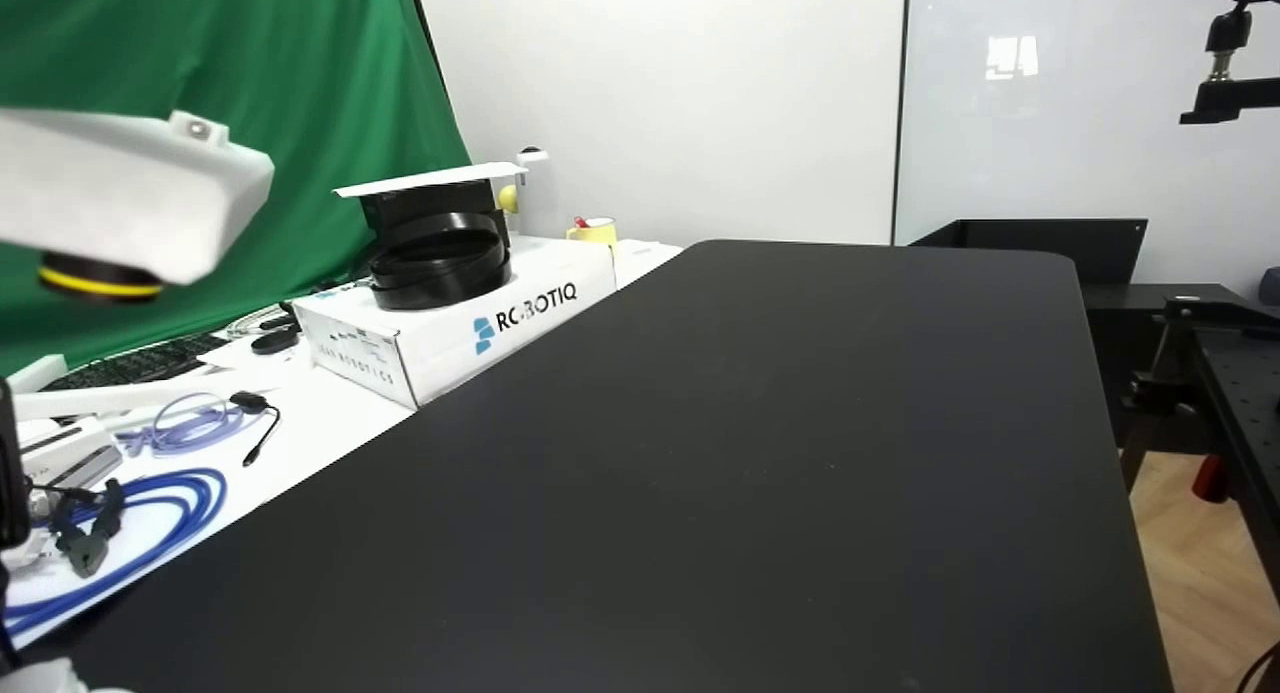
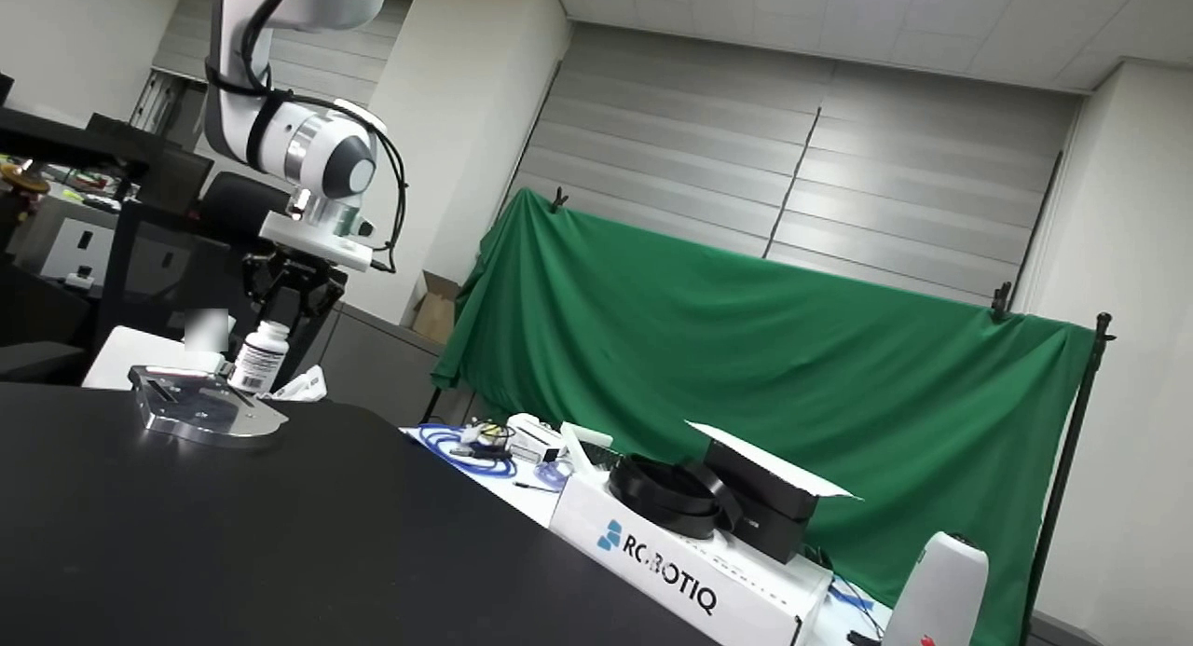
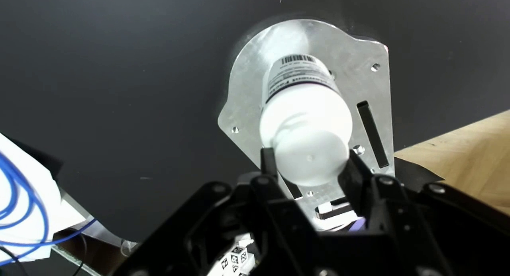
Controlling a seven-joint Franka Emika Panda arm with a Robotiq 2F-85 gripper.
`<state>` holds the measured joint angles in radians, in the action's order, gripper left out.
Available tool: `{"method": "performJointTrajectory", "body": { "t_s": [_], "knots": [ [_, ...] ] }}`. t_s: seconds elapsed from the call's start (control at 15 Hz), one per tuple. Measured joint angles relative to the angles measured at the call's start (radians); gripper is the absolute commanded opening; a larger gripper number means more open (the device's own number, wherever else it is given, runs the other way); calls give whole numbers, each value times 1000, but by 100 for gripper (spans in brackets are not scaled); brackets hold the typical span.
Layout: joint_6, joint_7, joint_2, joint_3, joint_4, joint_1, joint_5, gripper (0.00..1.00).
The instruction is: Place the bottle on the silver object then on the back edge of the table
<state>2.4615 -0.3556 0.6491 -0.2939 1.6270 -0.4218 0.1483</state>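
Matte black surface (image 2: 308,534) stretches wide past slotted silver metal plate (image 3: 354,63); edge just beside plate's slotted end. Jaws clasp white capped cylindrical bottle (image 3: 306,116) over plate; contact unclear from here. White cardboard box (image 2: 652,562) well apart from plate.

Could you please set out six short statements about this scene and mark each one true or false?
1. The gripper holds the bottle. True.
2. The silver object lies on the table. True.
3. The table's top is white. False: it is black.
4. The box marked ROBOTIQ shows in both exterior views. True.
5. In the wrist view, the bottle shows clear of the silver object. False: it overlaps it.
6. The silver object is a full circle. False: it has straight edges too.
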Motion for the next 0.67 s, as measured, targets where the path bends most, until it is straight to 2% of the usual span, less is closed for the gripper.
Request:
{"method": "performJointTrajectory", "body": {
  "t_s": [0.67],
  "knots": [
    [25, -35, 88, -36, -98, 1, -9, 18]
  ]
}}
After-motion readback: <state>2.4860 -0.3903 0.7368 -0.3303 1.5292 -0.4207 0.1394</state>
